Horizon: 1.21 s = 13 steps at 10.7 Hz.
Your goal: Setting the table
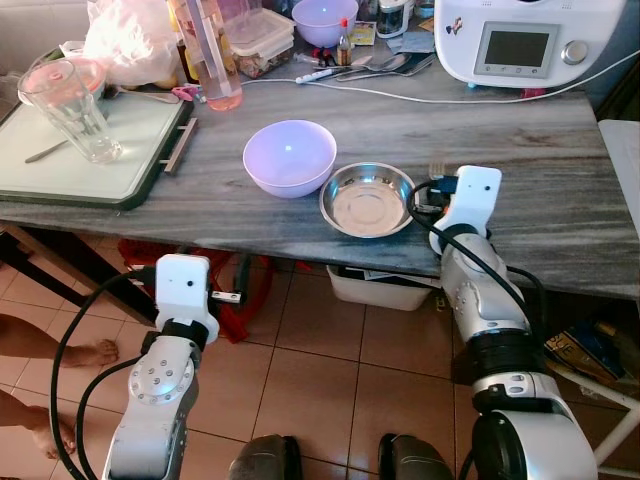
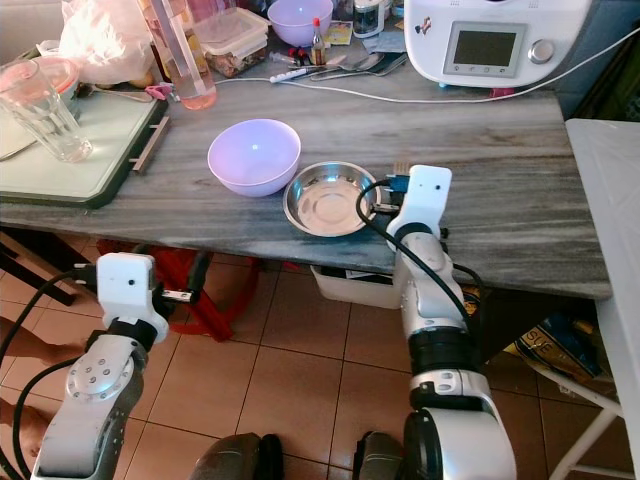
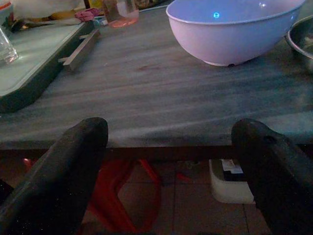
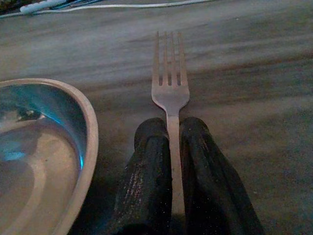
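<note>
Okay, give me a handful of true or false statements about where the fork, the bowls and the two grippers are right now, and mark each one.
1. The right gripper is shut on the fork. True.
2. The fork lies to the left of the steel bowl. False: it is on the robot's right of it, tines pointing away from the robot.
3. The left gripper holds the lavender bowl. False: its fingers are open and empty, below the table's near edge.
4. The lavender bowl stands to the left of the steel bowl. True.
5. The drinking glass stands inside the steel bowl. False: it stands on the green tray at the left end.
</note>
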### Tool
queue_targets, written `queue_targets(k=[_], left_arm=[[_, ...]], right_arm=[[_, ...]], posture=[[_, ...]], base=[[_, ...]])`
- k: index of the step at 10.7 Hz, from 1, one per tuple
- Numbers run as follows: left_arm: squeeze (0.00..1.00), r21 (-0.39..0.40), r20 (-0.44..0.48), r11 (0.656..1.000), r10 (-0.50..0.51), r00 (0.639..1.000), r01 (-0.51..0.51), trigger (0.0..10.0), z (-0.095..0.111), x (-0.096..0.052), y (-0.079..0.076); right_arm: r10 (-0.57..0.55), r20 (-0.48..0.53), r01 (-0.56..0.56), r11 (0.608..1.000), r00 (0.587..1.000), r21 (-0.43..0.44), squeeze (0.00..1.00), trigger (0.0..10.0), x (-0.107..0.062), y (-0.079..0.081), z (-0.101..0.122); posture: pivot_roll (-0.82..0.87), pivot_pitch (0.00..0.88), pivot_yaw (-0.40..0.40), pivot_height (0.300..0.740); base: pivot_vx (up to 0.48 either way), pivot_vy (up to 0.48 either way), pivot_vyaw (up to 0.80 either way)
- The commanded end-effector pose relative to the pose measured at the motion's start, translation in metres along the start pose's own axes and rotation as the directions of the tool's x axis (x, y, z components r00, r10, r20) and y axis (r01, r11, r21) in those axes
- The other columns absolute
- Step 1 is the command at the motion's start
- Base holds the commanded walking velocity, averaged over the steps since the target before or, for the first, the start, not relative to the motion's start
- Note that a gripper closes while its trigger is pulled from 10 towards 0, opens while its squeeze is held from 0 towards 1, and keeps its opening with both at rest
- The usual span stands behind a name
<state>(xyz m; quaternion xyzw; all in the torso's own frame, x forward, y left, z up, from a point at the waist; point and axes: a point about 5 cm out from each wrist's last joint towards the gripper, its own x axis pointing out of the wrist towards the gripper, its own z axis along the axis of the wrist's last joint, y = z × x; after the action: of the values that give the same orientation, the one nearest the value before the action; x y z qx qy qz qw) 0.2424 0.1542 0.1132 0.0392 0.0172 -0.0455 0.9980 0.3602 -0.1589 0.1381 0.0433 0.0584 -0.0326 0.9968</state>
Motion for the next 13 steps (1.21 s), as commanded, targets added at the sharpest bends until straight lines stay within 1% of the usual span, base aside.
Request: queue_targets(k=[1,2,3,4,8,10,11,12,13], left_arm=[[0.0,0.013,-0.009,1.0,-0.001,1.0,0.001,10.0,0.0,-0.002,0.003],[0.0,0.011,-0.01,1.0,-0.003,1.0,0.003,10.0,0.0,-0.002,0.002],[0.0,0.01,-0.013,1.0,-0.003,1.0,0.003,10.0,-0.001,-0.003,0.002],[0.0,0.011,-0.014,1.0,-0.003,1.0,0.003,10.0,-0.001,-0.002,0.002],[0.0,0.01,-0.014,1.0,-0.005,1.0,0.005,10.0,-0.001,-0.001,0.002],[0.0,0.012,-0.013,1.0,-0.005,1.0,0.005,10.0,0.0,0.0,0.002],[0.0,0.012,-0.011,1.0,-0.006,1.0,0.006,10.0,0.0,0.0,0.002],[0.0,0.01,-0.009,1.0,-0.006,1.0,0.006,10.0,0.001,0.001,0.002],[0.0,0.006,-0.005,1.0,-0.004,1.0,0.004,10.0,0.001,0.001,0.002]], right_arm=[[0.002,-0.082,-0.001,1.0,0.997,0.011,0.0,10.0,-0.002,0.004,-0.018],[0.001,-0.091,0.0,1.0,0.996,0.014,0.0,10.0,-0.003,0.004,-0.02],[0.001,-0.101,0.0,1.0,0.995,0.012,0.39,10.0,-0.003,0.003,-0.021],[-0.002,-0.106,0.003,1.0,0.994,0.008,1.0,10.0,-0.003,0.001,-0.022],[-0.036,-0.103,0.032,0.999,0.994,-0.039,1.0,10.0,-0.005,-0.013,-0.022],[-0.041,-0.097,0.035,0.998,0.994,-0.06,1.0,10.0,-0.006,-0.018,-0.022],[-0.037,-0.076,0.031,0.997,0.996,-0.074,0.9,10.0,-0.006,-0.019,-0.019],[-0.034,-0.048,0.029,0.995,0.998,-0.091,0.42,10.0,-0.006,-0.02,-0.015],[-0.031,0.019,0.033,0.996,0.999,-0.089,0.0,10.0,-0.008,-0.02,-0.006]], posture=[[0.11,0.177,0.116,0.74],[0.12,0.177,0.115,0.74],[0.12,0.177,0.115,0.74],[0.12,0.177,0.114,0.74],[0.11,0.178,0.114,0.74],[0.11,0.174,0.115,0.74],[0.11,0.173,0.112,0.74],[0.11,0.173,0.111,0.74],[0.1,0.171,0.109,0.74]], base=[[0.0,0.0,0.0],[0.0,0.0,0.0],[0.0,0.0,0.0],[0.0,0.0,0.0],[0.0,0.0,0.0],[0.0,0.0,0.0],[0.0,0.0,0.0],[0.0,0.0,0.0],[0.0,0.0,0.0]])
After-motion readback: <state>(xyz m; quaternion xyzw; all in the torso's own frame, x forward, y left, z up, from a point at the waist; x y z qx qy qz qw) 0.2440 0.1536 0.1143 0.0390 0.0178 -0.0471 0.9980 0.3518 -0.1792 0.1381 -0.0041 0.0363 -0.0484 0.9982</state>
